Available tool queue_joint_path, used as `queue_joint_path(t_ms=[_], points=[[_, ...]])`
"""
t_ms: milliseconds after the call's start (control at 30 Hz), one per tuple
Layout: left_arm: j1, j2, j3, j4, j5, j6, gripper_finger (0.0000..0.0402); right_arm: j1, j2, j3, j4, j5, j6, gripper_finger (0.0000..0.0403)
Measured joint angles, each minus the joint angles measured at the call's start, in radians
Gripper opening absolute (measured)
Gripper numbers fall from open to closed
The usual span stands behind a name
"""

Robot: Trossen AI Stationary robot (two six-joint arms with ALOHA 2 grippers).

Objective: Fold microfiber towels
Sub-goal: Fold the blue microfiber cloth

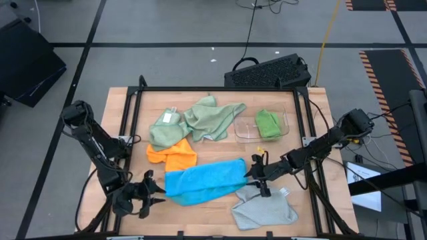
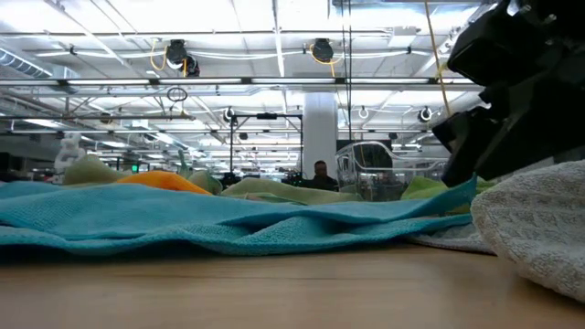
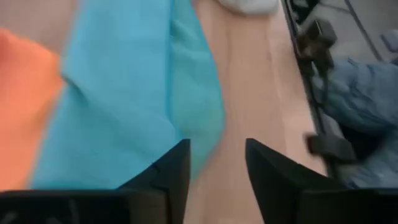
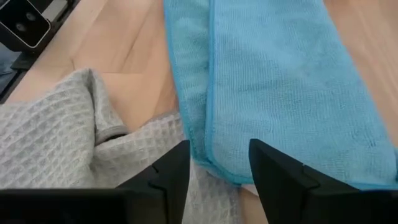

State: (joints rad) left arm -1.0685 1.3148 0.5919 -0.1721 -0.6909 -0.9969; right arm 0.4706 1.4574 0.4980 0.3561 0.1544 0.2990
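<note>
Two claws, both apart, empty: left claw [image 1: 155,191] and right claw [image 1: 254,168] at ends of blue towel [image 1: 203,180], folded, near bench [image 1: 220,208] front edge. Judgement: lift clear without snagging, then flatten fold.

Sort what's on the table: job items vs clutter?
Job: blue towel, orange towel, grey towel, two sage towels, bright green towel.
Clutter: clear tray.
</note>
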Motion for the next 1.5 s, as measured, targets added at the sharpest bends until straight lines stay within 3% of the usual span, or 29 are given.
queue_joint_path(t_ms=[167, 400, 633, 900, 1167, 1333, 1500], points=[[0.039, 0.0, 0.0, -0.075, -0.149, -0.008, 0.018, -0.009, 0.0, 0.0, 0.053, 0.003, -0.025, 0.0147], [0.114, 0.005, -0.008, -0.203, -0.102, -0.15, 0.0175, -0.033, 0.0, 0.0, 0.111, 0.045, -0.024, 0.0146], [0.119, 0.077, -0.041, -0.144, -0.095, -0.121, 0.0173, -0.04, 0.0, 0.0, 0.111, 0.086, -0.034, 0.0146], [0.065, 0.213, -0.04, 0.173, -0.1, 0.14, 0.0202, -0.04, 0.0, 0.0, 0.075, 0.081, -0.026, 0.0146], [0.039, 0.259, -0.038, 0.14, -0.122, 0.116, 0.0222, -0.04, 0.0, 0.0, 0.072, 0.081, -0.044, 0.0146], [0.04, 0.259, -0.038, 0.138, -0.099, 0.115, 0.019, -0.04, 0.0, 0.0, 0.073, 0.081, -0.049, 0.0146], [0.04, 0.259, -0.038, 0.144, -0.091, 0.089, 0.0117, -0.04, 0.0, 0.0, 0.073, 0.082, -0.062, 0.0146]])
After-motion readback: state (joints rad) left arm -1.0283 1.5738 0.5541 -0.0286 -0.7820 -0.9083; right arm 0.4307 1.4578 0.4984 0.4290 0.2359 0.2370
